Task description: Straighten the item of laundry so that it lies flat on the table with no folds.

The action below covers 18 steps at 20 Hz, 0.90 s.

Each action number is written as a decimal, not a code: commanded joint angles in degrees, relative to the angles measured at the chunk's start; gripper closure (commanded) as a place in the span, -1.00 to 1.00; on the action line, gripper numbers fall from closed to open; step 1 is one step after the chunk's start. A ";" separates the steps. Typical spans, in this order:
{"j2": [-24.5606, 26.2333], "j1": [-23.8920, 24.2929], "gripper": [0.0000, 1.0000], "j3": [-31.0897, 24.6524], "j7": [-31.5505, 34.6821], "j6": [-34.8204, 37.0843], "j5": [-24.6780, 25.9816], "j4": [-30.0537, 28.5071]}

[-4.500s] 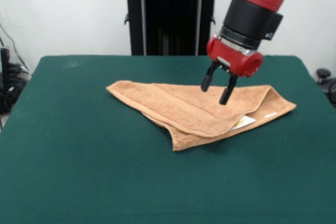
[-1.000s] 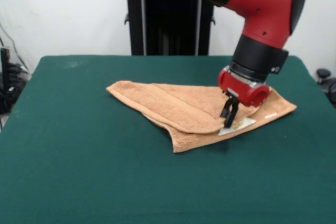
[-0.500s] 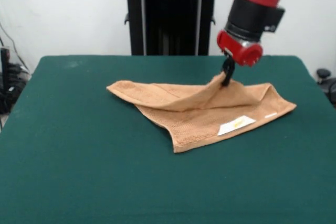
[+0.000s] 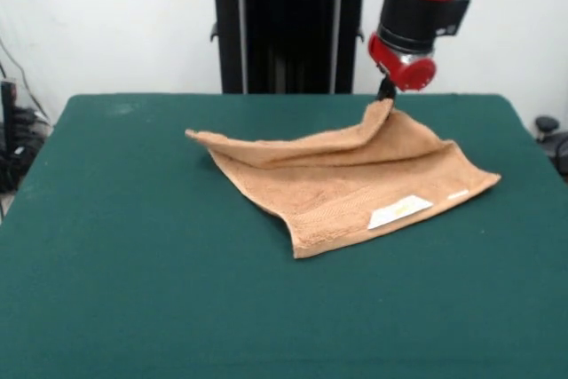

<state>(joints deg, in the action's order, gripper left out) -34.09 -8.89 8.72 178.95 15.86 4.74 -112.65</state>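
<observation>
The tan terry towel [image 4: 346, 179] lies on the dark green table [image 4: 133, 264], right of centre. Its upper layer is lifted into a peak at the far right, and a fold ridge runs from that peak to the towel's left corner. A white label [image 4: 399, 211] shows on the lower layer near the front right. My gripper [image 4: 385, 95] hangs from the red arm at the top right and is shut on the towel's raised corner, holding it above the table.
The black pedestal [image 4: 288, 33] stands at the table's far edge behind the towel. Dark objects show past the table's left edge [image 4: 13, 130] and right edge [image 4: 552, 135].
The gripper came down open onto the towel, shut on the edge of the upper layer near the label, then lifted it up and toward the far side, uncovering the label.
</observation>
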 commanded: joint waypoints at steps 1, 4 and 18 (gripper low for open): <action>1.95 2.67 1.00 -17.97 2.52 -2.04 -4.89 -13.12; 0.76 3.96 1.00 -23.21 5.69 -2.44 -8.64 -17.12; 1.43 1.03 1.00 -22.96 6.36 -3.81 -13.49 -15.50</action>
<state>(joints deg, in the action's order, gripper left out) -34.24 -5.58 -10.96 178.95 15.80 -5.04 -128.38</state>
